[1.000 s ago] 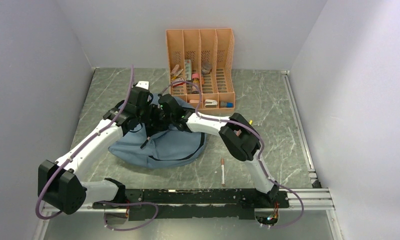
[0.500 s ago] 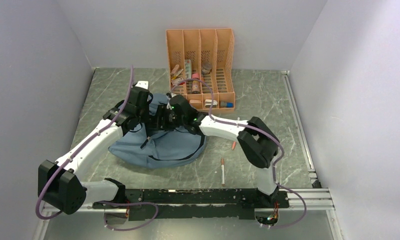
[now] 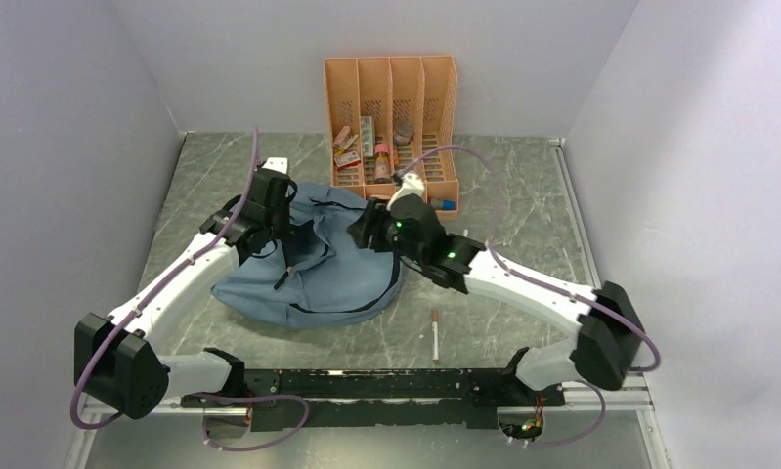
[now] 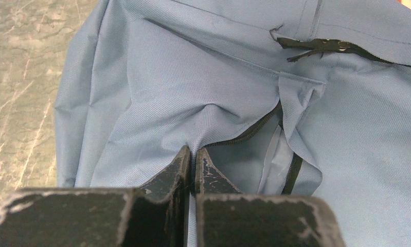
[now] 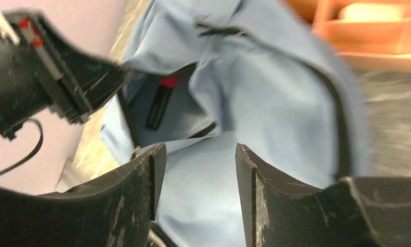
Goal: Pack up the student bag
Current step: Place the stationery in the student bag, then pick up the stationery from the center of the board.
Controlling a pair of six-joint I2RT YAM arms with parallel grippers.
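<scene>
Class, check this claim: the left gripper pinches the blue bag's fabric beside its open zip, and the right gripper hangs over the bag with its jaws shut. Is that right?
Not quite. The right wrist view shows the right gripper over the student bag with its jaws open, nothing between them. The left gripper does pinch the fabric beside the open zip.

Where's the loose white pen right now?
Top view: the white pen lies on the table, right of the student bag, just beyond the arms' base rail.
</scene>
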